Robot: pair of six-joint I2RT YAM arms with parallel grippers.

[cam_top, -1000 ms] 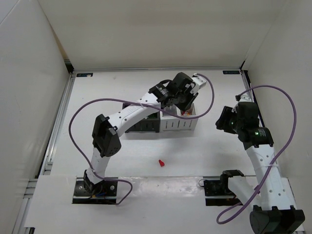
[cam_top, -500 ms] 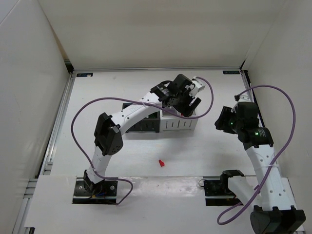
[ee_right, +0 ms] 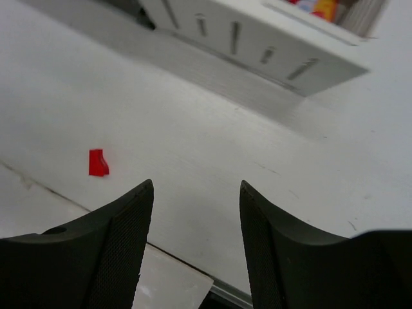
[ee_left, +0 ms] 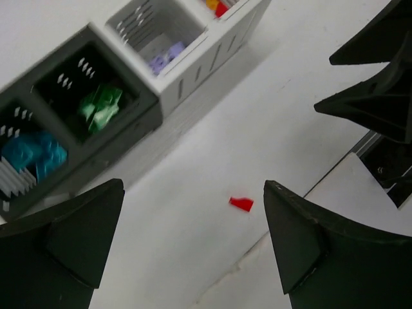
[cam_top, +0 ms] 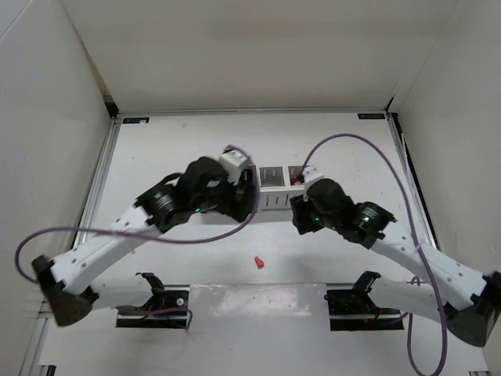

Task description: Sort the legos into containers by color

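White table (cam_top: 172,149) filled the floor of the walled cell. Over it, the left arm (cam_top: 117,239) and the right arm (cam_top: 415,254) both leaned inward from the near corners, their wrists close to the row of bins at the middle.

The bins stood in one line. The black containers (ee_left: 116,145) sat on the left, joined end to end with the white containers (ee_left: 212,61) on the right. In the top view the left wrist covered most of the black pair.

The left gripper (ee_left: 193,187) hung above the table in front of the bins, its jaws spread wide and holding nothing. The right gripper (ee_right: 196,187) was likewise parted and empty, its fingers well above bare table before the white bins.

Sorted pieces lay inside: blue legos (ee_left: 32,154) in the outer black bin and green legos (ee_left: 100,106) in the inner black one. The lilac legos (ee_left: 164,56) were in the nearer white bin. The red legos (ee_left: 220,8) were in the far white one, with an orange-yellow bit beside them.

One red brick (cam_top: 257,261) lay loose on the table in front of the bins, near the front seam. It was apart from both grippers and left of the right gripper's fingers in that wrist's view.
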